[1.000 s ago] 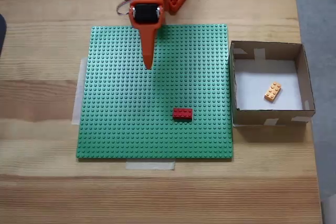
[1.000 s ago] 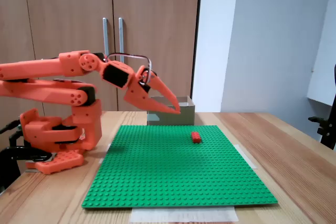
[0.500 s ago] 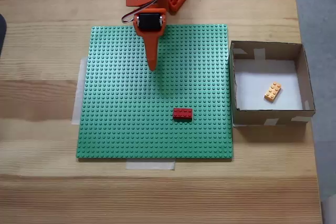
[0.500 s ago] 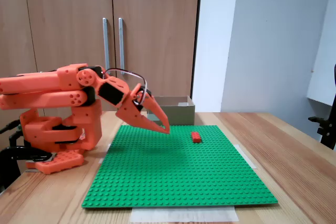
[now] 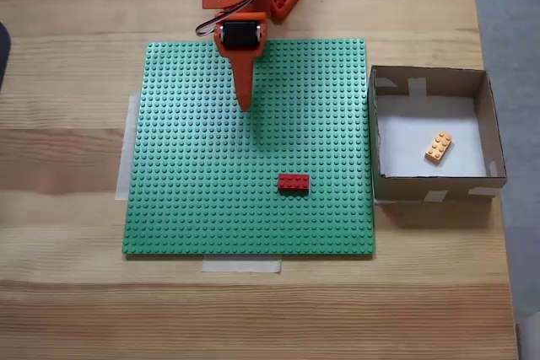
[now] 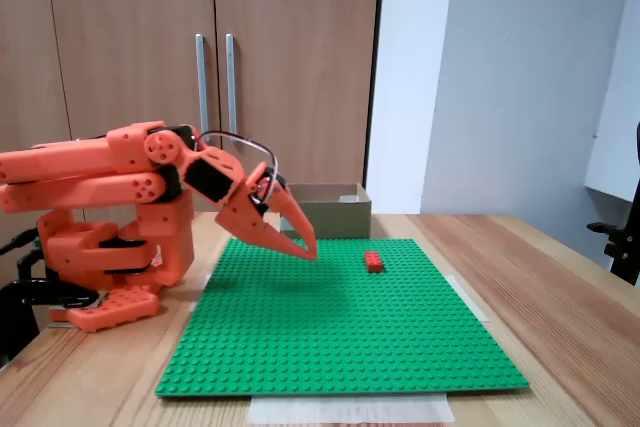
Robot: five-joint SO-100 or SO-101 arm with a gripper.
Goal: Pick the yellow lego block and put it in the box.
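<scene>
— What's in the box (image 5: 489, 128)?
— One yellow lego block (image 5: 438, 147), lying askew on its white floor.
— And outside it?
— One red brick (image 5: 294, 182) on the green baseplate (image 5: 186, 183), alone. The claw (image 5: 245, 105) hangs above the baseplate, fingers pressed together, holding nothing.
— The surroundings?
— A pale wooden surface (image 5: 67, 292); behind it, wooden cabinet doors (image 6: 200, 7) and a white wall (image 6: 520, 67).
</scene>
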